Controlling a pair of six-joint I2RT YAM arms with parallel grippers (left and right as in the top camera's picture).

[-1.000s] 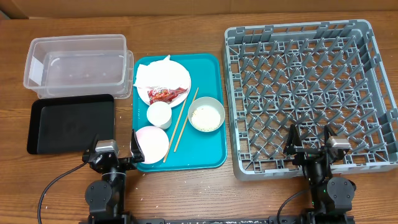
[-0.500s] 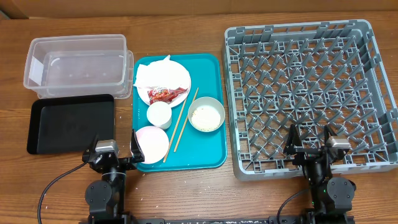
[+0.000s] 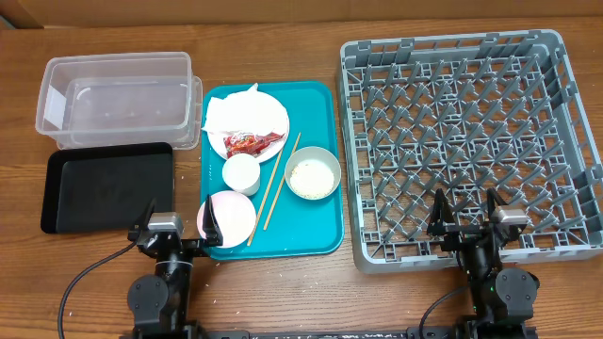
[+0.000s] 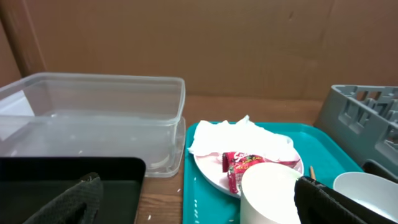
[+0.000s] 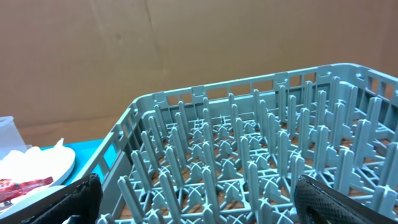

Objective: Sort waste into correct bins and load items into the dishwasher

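Napkin [image 3: 224, 111], wrapper [image 3: 252, 143] (on dish [image 3: 280, 120]), chopsticks [image 3: 282, 183]

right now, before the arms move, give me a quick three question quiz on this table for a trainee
1. True or false: the grey dish rack holds no dishes.
2. What lies between the small white cup and the bowl of grains?
3. The red wrapper lies on: A the small white cup, B the white plate, C the grey dish rack.
Key: 1 true; 2 the wooden chopsticks; 3 B.
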